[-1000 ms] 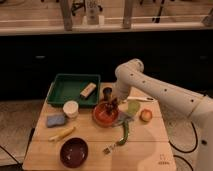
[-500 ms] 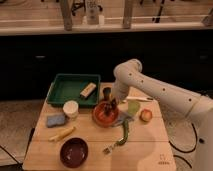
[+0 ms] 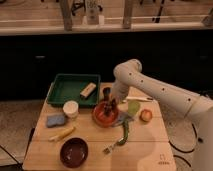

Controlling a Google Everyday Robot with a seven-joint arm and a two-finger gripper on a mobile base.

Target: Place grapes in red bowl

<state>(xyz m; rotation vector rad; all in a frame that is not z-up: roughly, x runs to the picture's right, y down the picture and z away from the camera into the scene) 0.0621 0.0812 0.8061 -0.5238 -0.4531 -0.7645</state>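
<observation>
**Tabletop layout around the red bowl**

The red bowl (image 3: 105,115) sits near the middle of the tabletop (image 3: 145,150). The gripper (image 3: 108,106) hangs directly over the bowl, jaws closed, the arm (image 3: 155,87) reaching in from the right. The tray (image 3: 67,90) lies behind and left of the bowl, with a block (image 3: 88,90) inside it at its right end. A cup (image 3: 71,108) stands just in front of the tray; a sponge (image 3: 56,120) lies left of and in front of the cup. The dark bowl (image 3: 74,151) sits at the front edge. A small round fruit (image 3: 145,115) rests right of the red bowl. A fork (image 3: 117,142) lies in front of the red bowl.
</observation>
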